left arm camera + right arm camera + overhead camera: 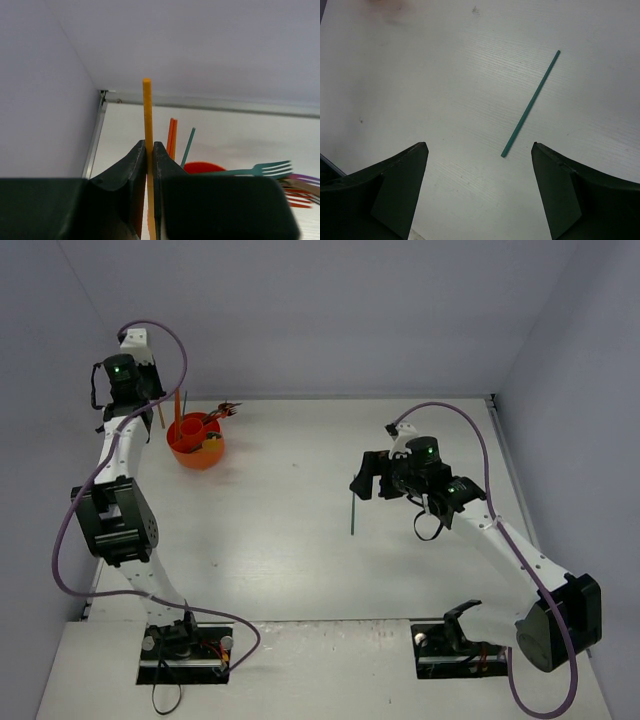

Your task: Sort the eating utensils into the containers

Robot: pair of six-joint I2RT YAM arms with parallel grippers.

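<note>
My left gripper [149, 146] is shut on a gold-orange chopstick [147, 110] and holds it upright just left of the orange-red cup [202, 167]. In the top view this gripper [150, 395] is at the far left, beside the cup [197, 445]. The cup holds two orange chopsticks [171, 137], a teal chopstick [188, 145], a teal fork [265, 168] and other utensils at the right edge. My right gripper [479, 147] is open and empty above the table. A teal chopstick [530, 104] lies flat just beyond its fingertips, also seen in the top view [353, 512].
The left wall and the back wall meet close behind the cup at a metal edge strip [100, 130]. The right wall [560, 390] borders the table on the other side.
</note>
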